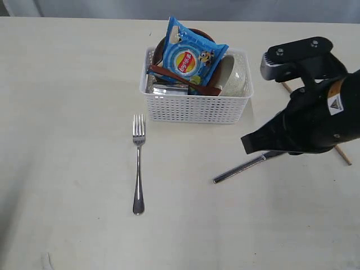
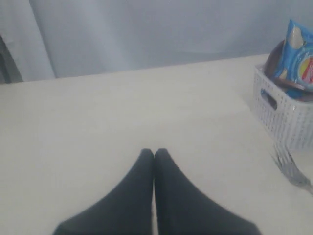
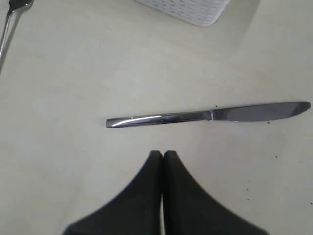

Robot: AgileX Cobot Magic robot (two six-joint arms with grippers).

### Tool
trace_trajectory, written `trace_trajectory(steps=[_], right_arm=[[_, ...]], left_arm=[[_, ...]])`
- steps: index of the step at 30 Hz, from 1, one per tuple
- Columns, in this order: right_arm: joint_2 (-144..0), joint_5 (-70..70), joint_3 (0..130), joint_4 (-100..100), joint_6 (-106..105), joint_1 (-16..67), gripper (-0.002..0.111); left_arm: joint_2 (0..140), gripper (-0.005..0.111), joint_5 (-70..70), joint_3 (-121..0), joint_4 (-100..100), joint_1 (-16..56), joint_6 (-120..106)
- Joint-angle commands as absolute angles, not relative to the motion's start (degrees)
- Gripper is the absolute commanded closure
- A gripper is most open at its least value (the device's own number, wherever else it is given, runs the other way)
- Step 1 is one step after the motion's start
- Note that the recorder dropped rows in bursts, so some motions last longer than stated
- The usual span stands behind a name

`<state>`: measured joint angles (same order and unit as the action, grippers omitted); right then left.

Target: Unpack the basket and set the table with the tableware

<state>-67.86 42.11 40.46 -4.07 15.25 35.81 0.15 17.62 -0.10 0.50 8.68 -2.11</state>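
Observation:
The white lattice basket [image 1: 194,107] stands on the pale table [image 1: 67,84], holding a cream bowl [image 1: 233,79], a red-brown wooden spoon [image 1: 180,77], a brown plate [image 1: 163,48] and steel pieces under a blue chip bag. A steel fork [image 1: 138,163] lies in front of the basket. A steel knife [image 3: 205,116] lies flat on the table to the right, its handle [image 1: 236,170] showing under my right arm. My right gripper [image 3: 163,154] is shut and empty, well above the table. Brown chopsticks [image 1: 343,156] poke out behind that arm. My left gripper [image 2: 154,152] is shut and empty over bare table.
The blue chip bag [image 1: 191,56] stands upright in the basket on top of the tableware. My right arm's black body [image 1: 315,112] hangs over the table right of the basket. The basket's corner [image 3: 190,11] and the fork's tip [image 3: 14,6] edge the right wrist view.

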Motion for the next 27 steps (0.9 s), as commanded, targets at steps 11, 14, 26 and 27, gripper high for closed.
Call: trace_trajectory(steps=[11, 14, 26, 27], right_arm=[[-55.4, 46.0, 38.8, -2.8, 15.5, 35.6, 0.109], [-53.6, 46.2, 38.0, -2.8, 15.5, 35.6, 0.109], [-49.1, 45.8, 35.9, -2.8, 16.6, 35.6, 0.109], [-48.9, 45.8, 35.9, -2.8, 16.6, 35.6, 0.109]], left_arm=[[0.0, 0.107, -11.7, 0.0, -1.9, 8.6, -1.8], [0.0, 0.107, -12.5, 0.0, -1.9, 8.6, 2.0], [12.1, 0.107, 11.6, -25.7, -2.6, 8.6, 6.7], [14.6, 0.107, 14.3, -28.8, -3.3, 8.6, 6.7]])
